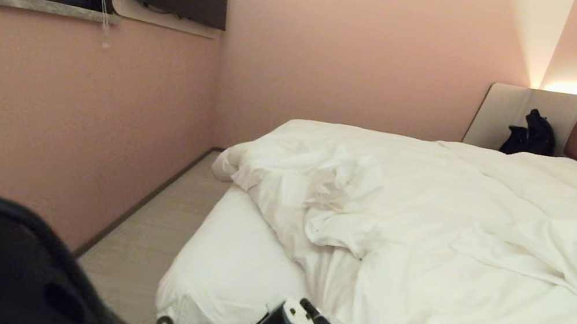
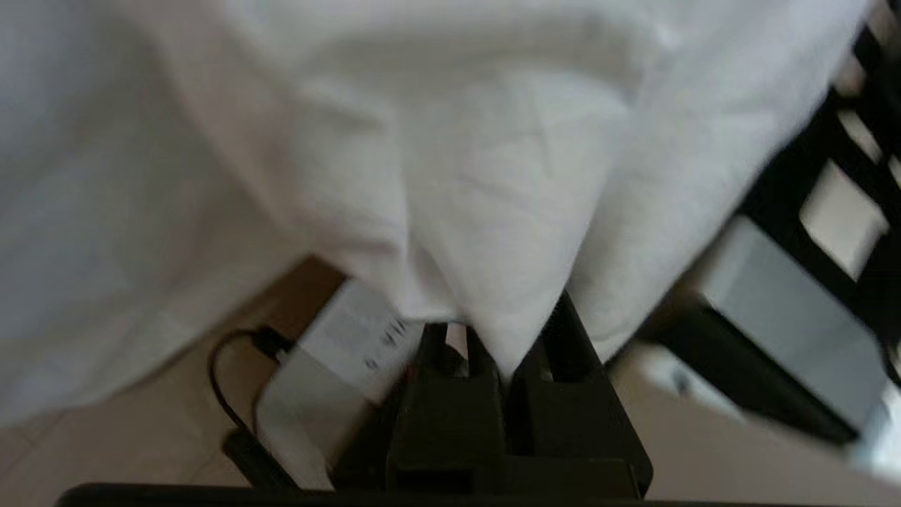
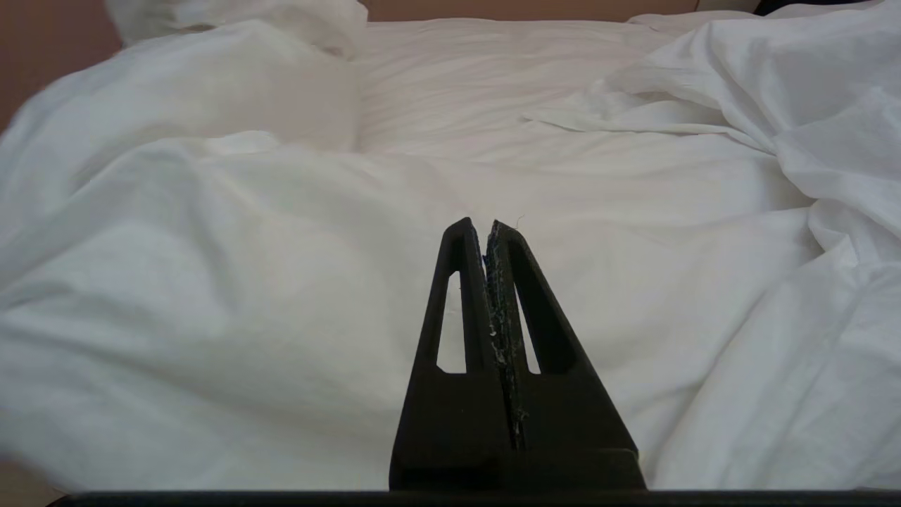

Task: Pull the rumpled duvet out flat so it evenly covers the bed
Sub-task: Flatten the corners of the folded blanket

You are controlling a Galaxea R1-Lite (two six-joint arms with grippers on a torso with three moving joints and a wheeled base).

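The duvet (image 1: 431,221) is seen rumpled on the bed (image 1: 229,269), bunched toward the left side with a bare patch of fitted sheet (image 1: 226,251) exposed at the near left corner. The left tool (image 2: 503,366) is clenched on a fold of the duvet edge, held out past the foot of the bed above the floor (image 2: 105,451). The right tool (image 3: 488,227) is pressed closed and empty, pointed over the duvet, not touching it.
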